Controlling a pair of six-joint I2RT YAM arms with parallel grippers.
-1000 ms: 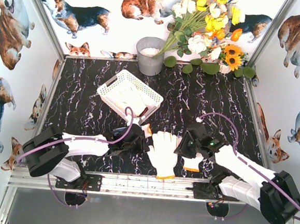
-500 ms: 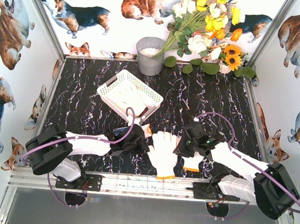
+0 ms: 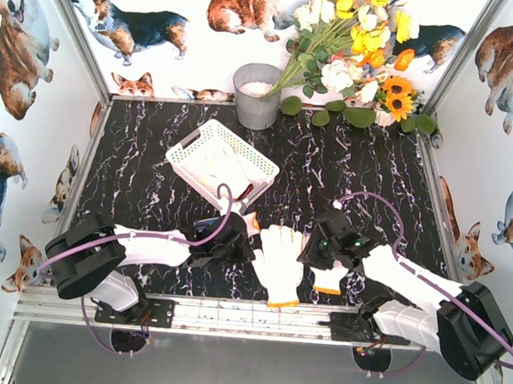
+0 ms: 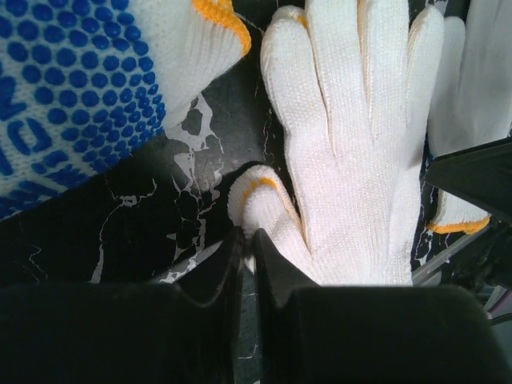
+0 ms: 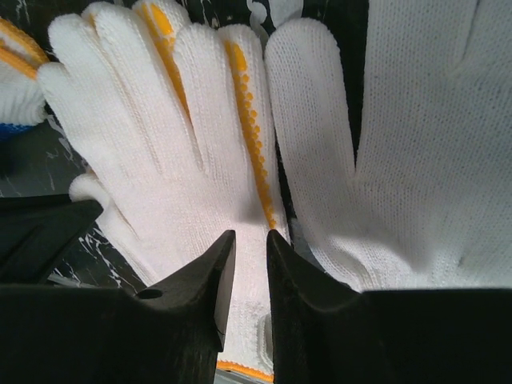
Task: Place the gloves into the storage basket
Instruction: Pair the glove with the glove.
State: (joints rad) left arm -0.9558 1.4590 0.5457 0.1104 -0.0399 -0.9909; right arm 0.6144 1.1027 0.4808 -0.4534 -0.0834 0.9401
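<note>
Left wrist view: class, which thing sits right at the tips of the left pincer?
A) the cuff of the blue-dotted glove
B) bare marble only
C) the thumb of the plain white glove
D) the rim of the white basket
C: the left pincer has its tips closed against the orange-tipped thumb of the plain white glove, while the blue-dotted glove lies apart, up and to the left.

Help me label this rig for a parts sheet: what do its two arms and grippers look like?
The left arm and right arm match: white rounded shells between bulky black joints, each carrying a looping purple cable. The left gripper and right gripper are matte black, with two tapered fingers.
</note>
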